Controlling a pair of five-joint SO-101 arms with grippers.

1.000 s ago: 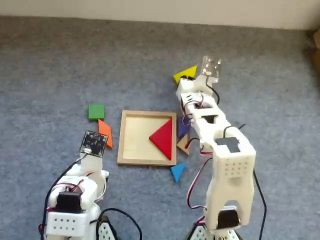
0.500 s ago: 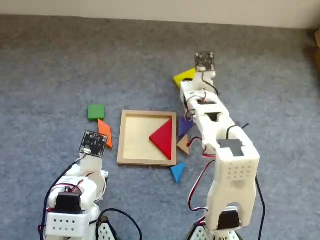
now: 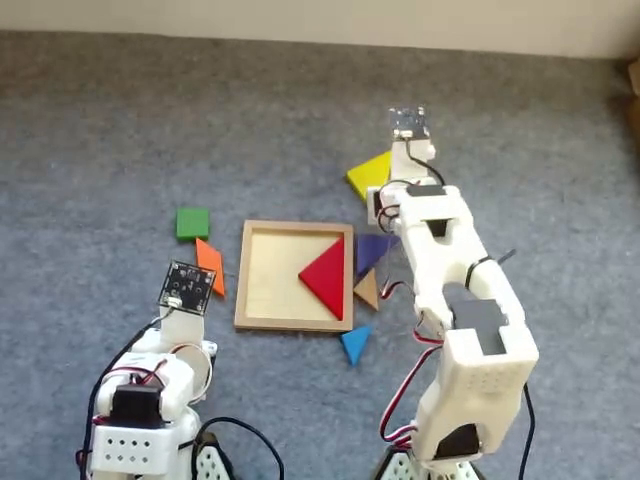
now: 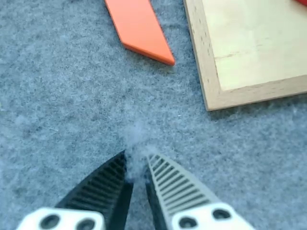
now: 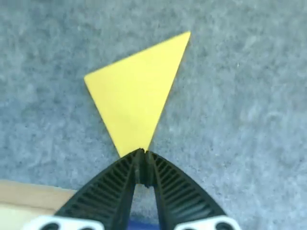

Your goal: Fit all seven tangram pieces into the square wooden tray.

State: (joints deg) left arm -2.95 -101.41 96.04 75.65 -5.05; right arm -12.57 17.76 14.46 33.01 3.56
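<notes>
The square wooden tray (image 3: 262,275) holds a red triangle (image 3: 327,277). My right gripper (image 5: 143,165) is shut, its tips resting against the near corner of the yellow triangle (image 5: 139,91), which lies flat on the carpet beyond the tray's far right corner (image 3: 368,174). A purple piece (image 3: 375,248), a tan triangle (image 3: 367,290) and a blue triangle (image 3: 354,344) lie along the tray's right side. Left of the tray are a green square (image 3: 192,222) and an orange parallelogram (image 3: 210,265). My left gripper (image 4: 136,163) is shut over bare carpet, short of the orange parallelogram (image 4: 139,26) and a tray corner (image 4: 211,81).
Everything lies on grey carpet (image 3: 120,130). The right arm (image 3: 440,250) stretches along the tray's right side, over the purple and tan pieces. The left arm (image 3: 150,390) stays folded at the near left. A wall edge runs along the far side.
The right arm has drawn its gripper back to the yellow triangle's near corner. The yellow triangle now lies slightly nearer the tray. The left arm has not moved.
</notes>
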